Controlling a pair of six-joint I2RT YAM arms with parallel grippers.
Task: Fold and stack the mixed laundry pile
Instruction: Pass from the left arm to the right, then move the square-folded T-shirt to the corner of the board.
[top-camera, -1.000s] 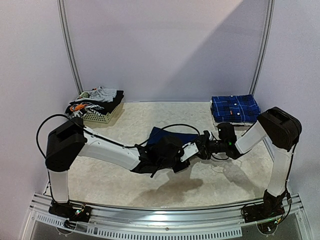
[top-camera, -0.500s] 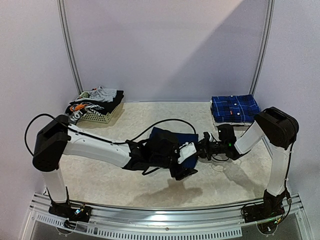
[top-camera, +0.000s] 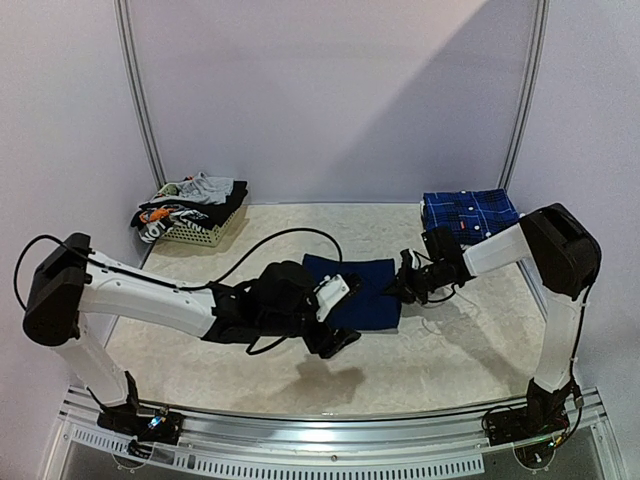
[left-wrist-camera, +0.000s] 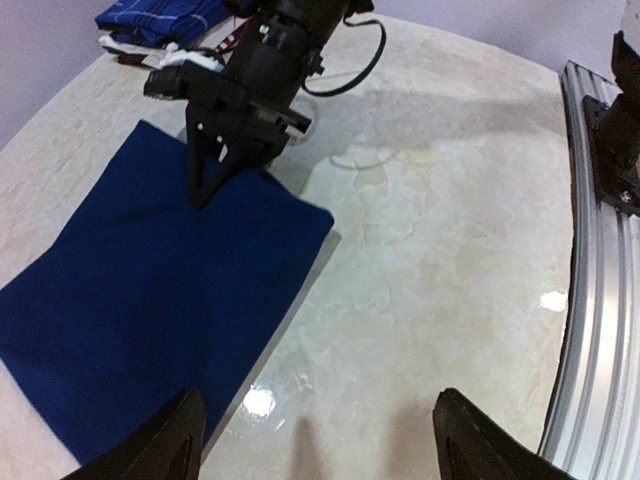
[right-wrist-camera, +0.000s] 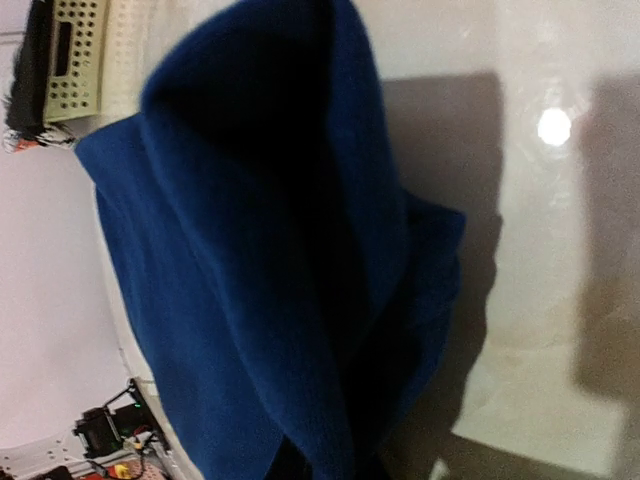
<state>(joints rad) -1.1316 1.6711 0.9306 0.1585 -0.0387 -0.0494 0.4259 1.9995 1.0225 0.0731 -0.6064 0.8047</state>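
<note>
L gripper (top-camera: 340, 315) hangs wide open w/ nothing in it, above near edge of folded navy garment (top-camera: 360, 290); garment lies flat mid-table (top-camera: 300, 225); R gripper (top-camera: 402, 287) looks clenched on garment's right edge, cloth bunched up close in its wrist view, fingertips hidden by fabric; folded plaid shirt (top-camera: 470, 215) sits far right; rest of laundry pile (top-camera: 195, 195) heaped on white basket (top-camera: 195, 236), far left.

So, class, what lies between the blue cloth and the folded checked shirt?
The right gripper, shut on the blue cloth's edge, fills the gap before the checked shirt; the top view shows it.
</note>
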